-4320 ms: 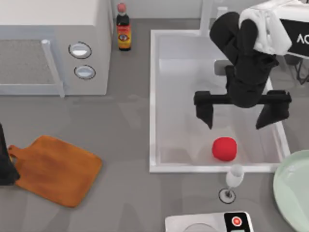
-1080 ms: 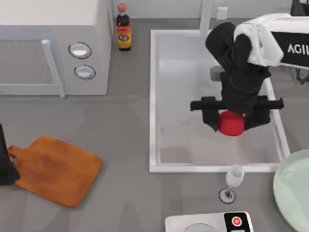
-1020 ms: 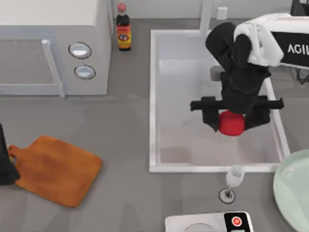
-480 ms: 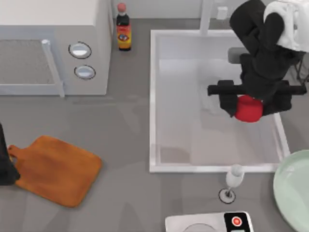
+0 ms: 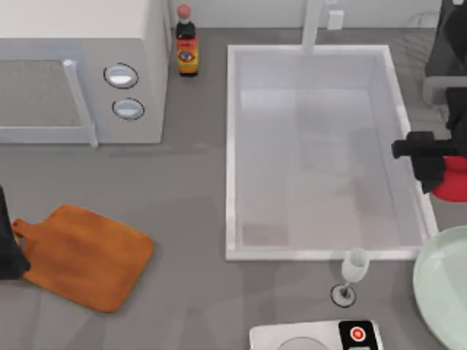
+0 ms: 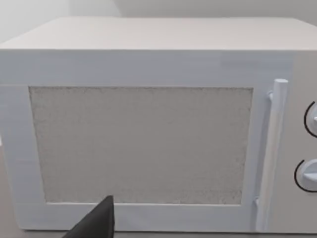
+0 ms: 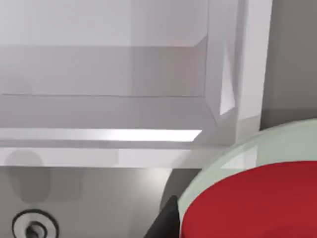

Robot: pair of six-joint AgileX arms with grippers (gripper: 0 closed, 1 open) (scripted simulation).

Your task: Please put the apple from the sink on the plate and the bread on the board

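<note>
The red apple [image 5: 452, 192] hangs in my right gripper [image 5: 455, 178], which is shut on it at the right edge of the top view, just outside the right rim of the white sink [image 5: 230, 153]. The mint-green plate [image 5: 440, 292] lies on the counter a little nearer the front than the apple. In the right wrist view the apple [image 7: 252, 206] sits close up, with the plate [image 7: 233, 156] and the sink's corner [image 7: 218, 111] beyond it. The wooden board [image 5: 84, 255] lies at the front left. My left arm [image 5: 6, 244] is parked beside it. The bread is out of view.
A wine glass [image 5: 353, 273] stands in front of the sink, next to the plate, with a white scale [image 5: 314, 337] at the front edge. A microwave [image 5: 80, 69] and a sauce bottle [image 5: 187, 42] stand at the back left. The faucet [image 5: 312, 22] rises behind the sink.
My right gripper has carried the apple up out of the sink and to the right, past the sink's right rim. The left arm has not moved.
</note>
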